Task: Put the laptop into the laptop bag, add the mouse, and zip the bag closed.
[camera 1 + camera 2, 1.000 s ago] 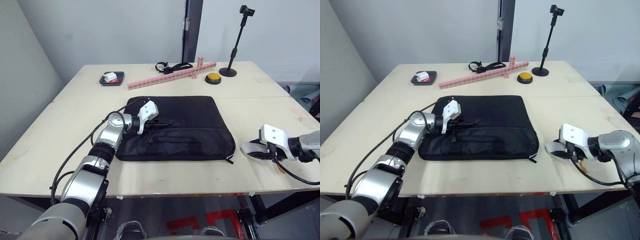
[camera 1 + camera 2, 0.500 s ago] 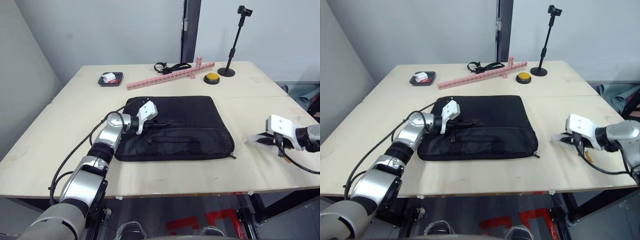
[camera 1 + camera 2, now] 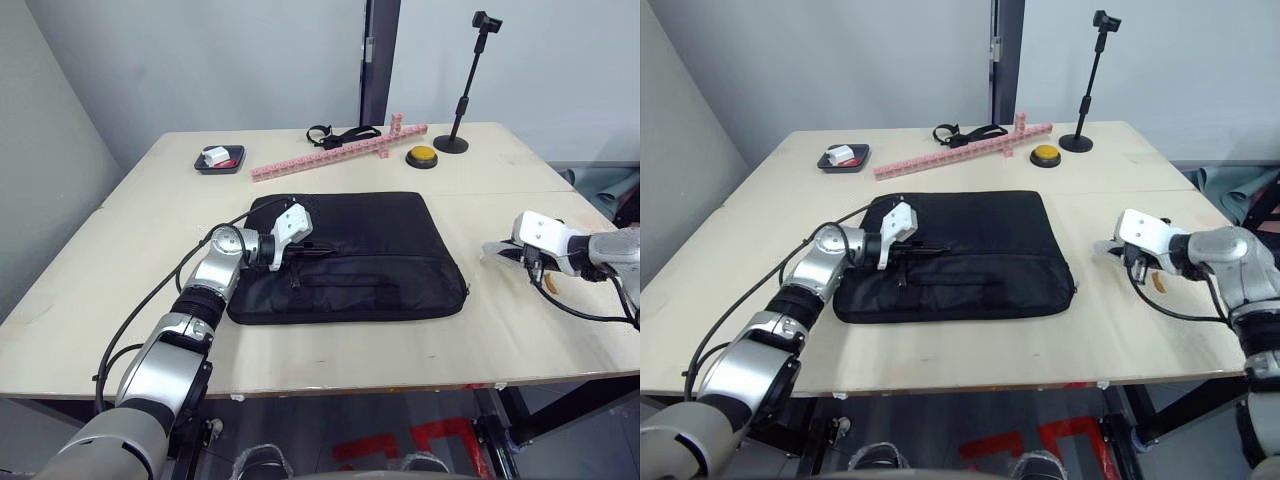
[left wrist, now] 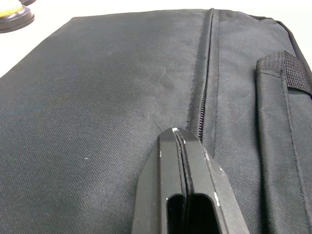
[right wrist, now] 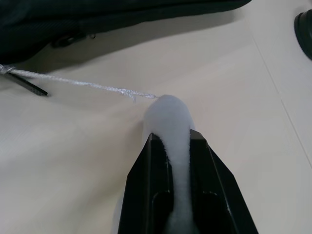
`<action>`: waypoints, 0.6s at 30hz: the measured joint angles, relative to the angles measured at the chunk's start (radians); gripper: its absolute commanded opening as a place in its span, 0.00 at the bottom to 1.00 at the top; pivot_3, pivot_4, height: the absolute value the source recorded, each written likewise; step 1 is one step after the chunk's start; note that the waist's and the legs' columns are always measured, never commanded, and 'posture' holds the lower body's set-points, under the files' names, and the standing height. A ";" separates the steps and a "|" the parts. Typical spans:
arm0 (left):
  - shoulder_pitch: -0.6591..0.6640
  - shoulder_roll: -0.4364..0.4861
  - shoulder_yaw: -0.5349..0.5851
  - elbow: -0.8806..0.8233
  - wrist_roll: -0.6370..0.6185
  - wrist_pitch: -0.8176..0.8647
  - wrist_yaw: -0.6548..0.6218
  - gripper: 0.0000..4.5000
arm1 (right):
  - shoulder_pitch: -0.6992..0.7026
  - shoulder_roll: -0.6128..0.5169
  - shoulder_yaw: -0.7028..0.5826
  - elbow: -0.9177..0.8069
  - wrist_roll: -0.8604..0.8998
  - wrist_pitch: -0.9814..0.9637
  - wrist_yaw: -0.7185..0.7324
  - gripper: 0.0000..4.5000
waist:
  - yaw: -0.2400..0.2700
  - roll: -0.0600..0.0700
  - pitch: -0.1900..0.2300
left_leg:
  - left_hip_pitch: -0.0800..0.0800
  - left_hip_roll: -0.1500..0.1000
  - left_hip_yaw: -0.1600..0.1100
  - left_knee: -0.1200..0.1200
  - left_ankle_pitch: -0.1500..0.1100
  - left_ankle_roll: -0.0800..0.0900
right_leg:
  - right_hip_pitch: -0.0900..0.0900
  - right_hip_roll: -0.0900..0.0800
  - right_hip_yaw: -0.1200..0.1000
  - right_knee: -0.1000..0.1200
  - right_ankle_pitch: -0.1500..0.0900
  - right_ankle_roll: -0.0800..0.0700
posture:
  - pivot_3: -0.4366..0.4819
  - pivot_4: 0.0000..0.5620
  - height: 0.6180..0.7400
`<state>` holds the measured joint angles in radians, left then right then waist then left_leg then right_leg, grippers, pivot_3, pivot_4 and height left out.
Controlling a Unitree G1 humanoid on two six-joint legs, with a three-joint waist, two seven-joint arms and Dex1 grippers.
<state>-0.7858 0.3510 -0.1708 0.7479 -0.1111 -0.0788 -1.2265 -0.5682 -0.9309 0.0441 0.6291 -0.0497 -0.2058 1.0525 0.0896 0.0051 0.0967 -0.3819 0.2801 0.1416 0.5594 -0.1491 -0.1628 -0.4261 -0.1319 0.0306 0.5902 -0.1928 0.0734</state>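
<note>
The black laptop bag lies flat in the middle of the table. My left gripper is shut, with its tips pressed on the bag's top beside a zipper line. To the right of the bag, my right gripper is shut on a white tab. From that tab a thin white string runs to the zipper pull at the bag's edge. The same right gripper hovers low over the table, right of the bag. The laptop and the mouse are out of view.
At the back stand a small black tray with white and red bits, a long pink brick strip, a black strap, a yellow button and a black stand.
My right gripper has moved a little toward the back and has shut on the white tab. The left gripper stays on the bag.
</note>
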 measured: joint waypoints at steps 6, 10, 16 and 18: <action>0.002 0.002 -0.002 -0.001 0.000 0.000 -0.015 0.00 | -0.069 0.075 0.011 0.090 -0.011 -0.013 -0.062 0.01 | 0.000 0.001 -0.001 | 0.000 0.000 0.000 0.000 0.000 0.000 | 0.000 0.000 0.000 0.000 0.000 0.000 | 0.48 0.27 1.00; 0.003 0.005 -0.002 -0.003 0.000 0.000 -0.022 0.00 | -0.107 0.100 0.011 0.141 -0.015 -0.011 -0.094 0.01 | 0.000 0.002 -0.001 | 0.000 0.000 0.000 0.000 0.000 0.000 | 0.000 0.000 0.000 0.000 0.000 0.000 | 0.48 0.27 1.00; 0.003 0.007 -0.002 -0.003 0.000 0.001 -0.028 0.00 | -0.117 0.116 0.011 0.179 -0.016 -0.009 -0.113 0.01 | 0.000 0.002 -0.001 | 0.000 0.000 0.000 0.000 0.000 0.000 | 0.000 0.000 0.000 0.000 0.000 0.000 | 0.48 0.27 1.00; 0.005 0.010 -0.002 -0.006 0.000 0.001 -0.029 0.00 | -0.117 0.119 0.011 0.189 -0.016 -0.005 -0.118 0.01 | 0.000 0.002 -0.002 | 0.000 0.000 0.000 0.000 0.000 0.000 | 0.000 0.000 0.000 0.000 0.000 0.000 | 0.48 0.27 1.00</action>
<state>-0.7809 0.3610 -0.1733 0.7424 -0.1111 -0.0781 -1.2554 -0.6854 -0.8122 0.0546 0.8184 -0.0656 -0.2109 0.9342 0.0893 0.0075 0.0952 -0.3819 0.2801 0.1418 0.5591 -0.1492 -0.1629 -0.4261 -0.1319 0.0305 0.5900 -0.1926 0.0731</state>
